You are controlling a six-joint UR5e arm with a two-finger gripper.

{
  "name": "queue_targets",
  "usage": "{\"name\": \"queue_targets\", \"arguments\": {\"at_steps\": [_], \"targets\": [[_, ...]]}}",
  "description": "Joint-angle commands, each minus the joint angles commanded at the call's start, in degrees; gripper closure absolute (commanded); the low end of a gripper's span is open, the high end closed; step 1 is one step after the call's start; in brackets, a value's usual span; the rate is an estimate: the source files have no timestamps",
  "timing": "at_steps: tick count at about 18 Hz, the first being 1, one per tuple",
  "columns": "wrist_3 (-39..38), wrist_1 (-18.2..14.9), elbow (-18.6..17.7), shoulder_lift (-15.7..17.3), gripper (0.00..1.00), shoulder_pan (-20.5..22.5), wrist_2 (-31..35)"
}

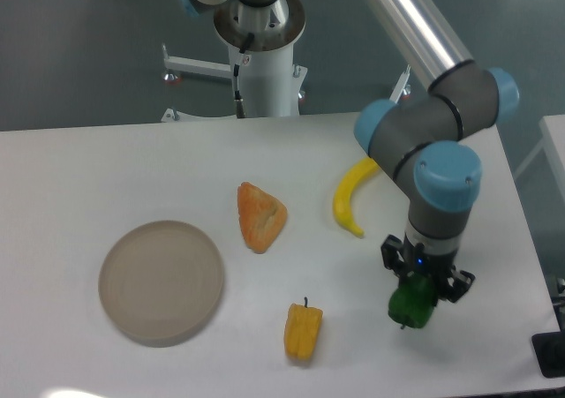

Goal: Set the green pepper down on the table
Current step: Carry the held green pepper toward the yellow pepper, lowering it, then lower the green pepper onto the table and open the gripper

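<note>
Beige round plate [161, 281] sits far left on white table [71, 177]. Orange wedge-shaped food piece [260, 215] lies right of plate, apart from it. Yellow pepper [303, 331] rests near front edge, dark stem up. Yellow banana [350, 200] curves near arm. Gripper [422, 279] points down at right, jaws closed around top of green pepper [411, 304]; pepper is clear of tabletop.

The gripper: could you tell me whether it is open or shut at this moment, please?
Shut on the green pepper: the gripper has its fingers on either side of the pepper's top. The pepper does not touch the table.
</note>
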Motion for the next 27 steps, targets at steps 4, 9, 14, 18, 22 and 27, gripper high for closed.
{"name": "queue_targets", "arguments": {"at_steps": [4, 9, 14, 18, 22, 27], "targets": [[-5.21, 1.14, -3.07, 1.14, 0.71, -1.23, -0.80], [-1.80, 3.69, -9.58, 3.61, 0.71, -1.14, -2.12], [2.43, 3.78, -14.68, 5.81, 0.71, -1.32, -2.30], [2.61, 6.66, -17.14, 5.28, 0.71, -2.55, -2.39], [6.03, 9.93, -19.78, 5.37, 0.72, -2.55, -4.67], [6.04, 10.11, -19.96, 5.28, 0.72, -2.55, -4.76]]}}
